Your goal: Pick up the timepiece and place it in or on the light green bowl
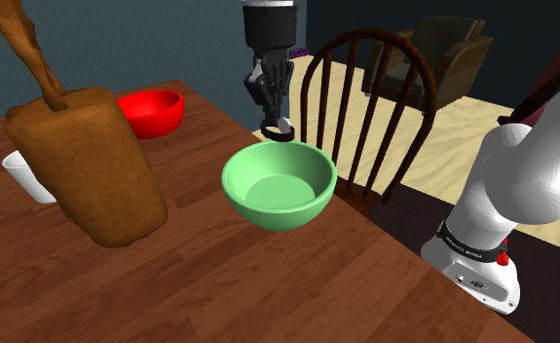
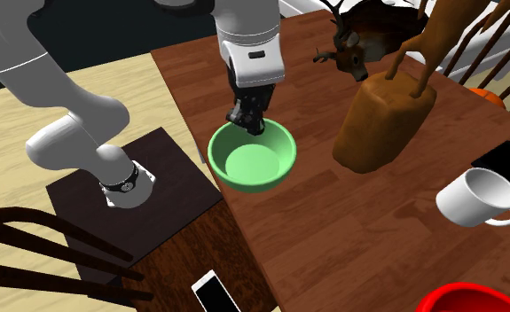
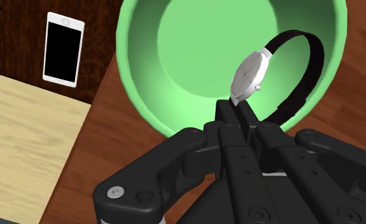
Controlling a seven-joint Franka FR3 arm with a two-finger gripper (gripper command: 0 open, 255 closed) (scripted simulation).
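Watch (image 3: pixel 248 75) was up off the table (image 1: pixel 268 283), pinched in the gripper (image 3: pixel 235 109) and hanging over the green bowl (image 1: pixel 268 212). The jaws were pressed onto it at the lower edge of the silver case (image 3: pixel 244 84), about where the black strap (image 3: pixel 315 70) joins. The case stood on edge and the strap curved out as a closed loop to one side. In the shoulder view the watch sat at the bowl's 12 o'clock, just above the rim; I saw no contact with the bowl. Handling, my estimate: a light piece with a stiff, smooth case, likely slippery under narrow pads, and a face that could mark or crack if dropped hard. The strap looked springy, so it would flex rather than give a firm hold. The case edge near the strap seemed the right purchase, as taken. With an off-centre grip the loop could swing or twist the watch in the jaws. It should be let go low and further inside the rim, since the curved wall would let it slide to the middle. In the shoulder view, from the bowl: a big brown lump (image 1: pixel 88 166) at 9 o'clock, a white cup (image 1: pixel 29 175) beyond it, a red bowl (image 1: pixel 153 112) at 10 o'clock, and a chair (image 1: pixel 365 107) at 2 o'clock. A white phone (image 3: pixel 62 48) lay off the table.
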